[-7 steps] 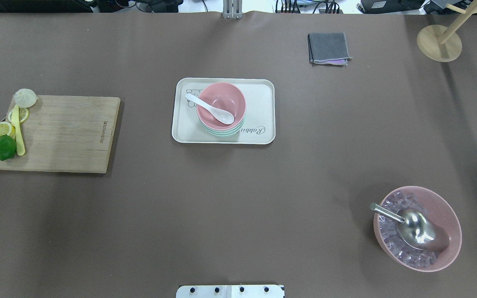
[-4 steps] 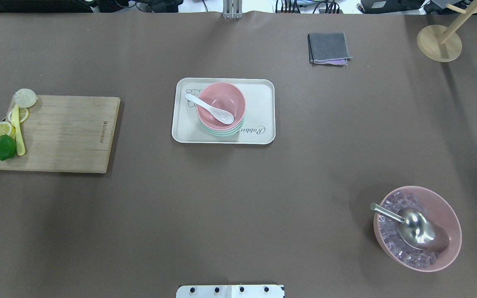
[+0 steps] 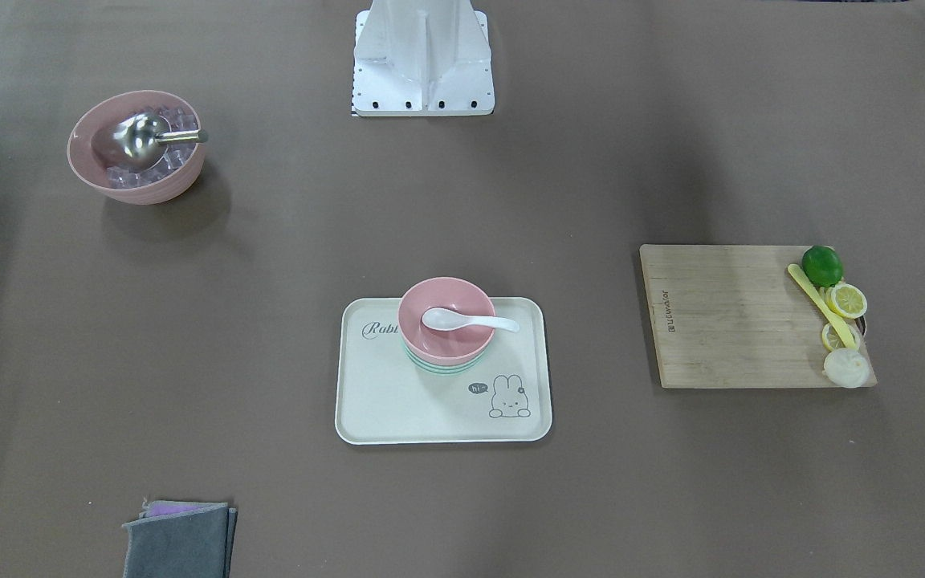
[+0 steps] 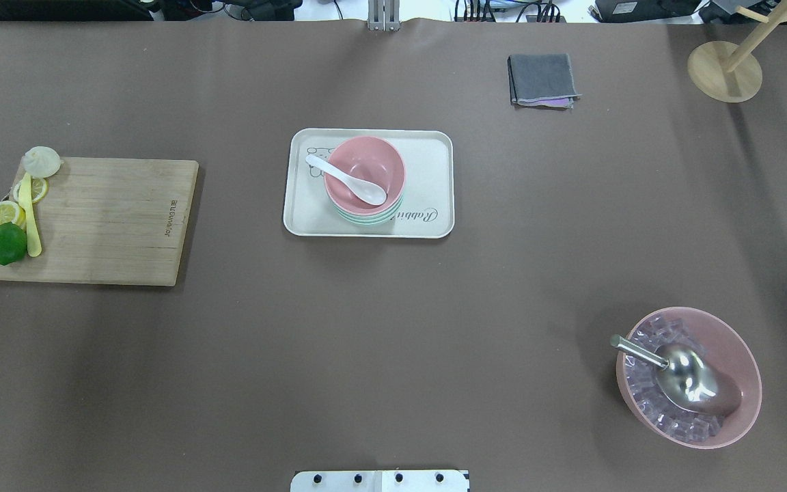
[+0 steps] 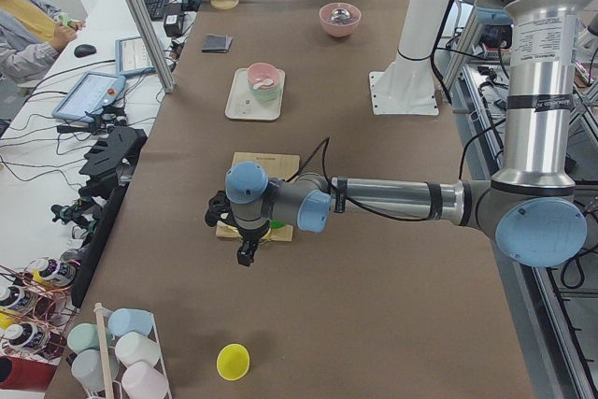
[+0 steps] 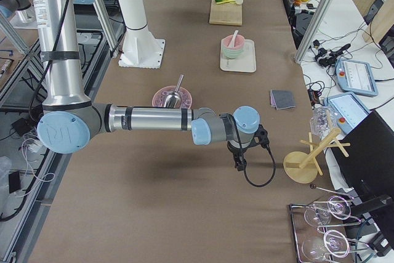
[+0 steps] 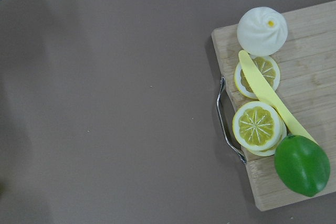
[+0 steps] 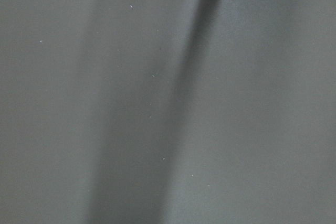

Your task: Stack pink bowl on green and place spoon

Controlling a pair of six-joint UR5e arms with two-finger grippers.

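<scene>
The pink bowl (image 4: 365, 172) sits nested in the green bowl (image 4: 366, 217) on the cream tray (image 4: 434, 157) at the table's middle. The white spoon (image 4: 346, 180) lies in the pink bowl with its handle over the left rim. The stack also shows in the front-facing view, with the pink bowl (image 3: 446, 333) and the spoon (image 3: 466, 321). My left gripper (image 5: 245, 254) hangs over the cutting board's outer end, far from the tray. My right gripper (image 6: 239, 163) hangs over bare table near the right end. I cannot tell whether either is open or shut.
A wooden cutting board (image 4: 106, 219) with a lime (image 4: 7, 243), lemon slices, a yellow knife and a bun lies at the left. A pink bowl of ice with a metal scoop (image 4: 687, 376) stands front right. A grey cloth (image 4: 542, 80) and a wooden stand (image 4: 725, 68) lie far right.
</scene>
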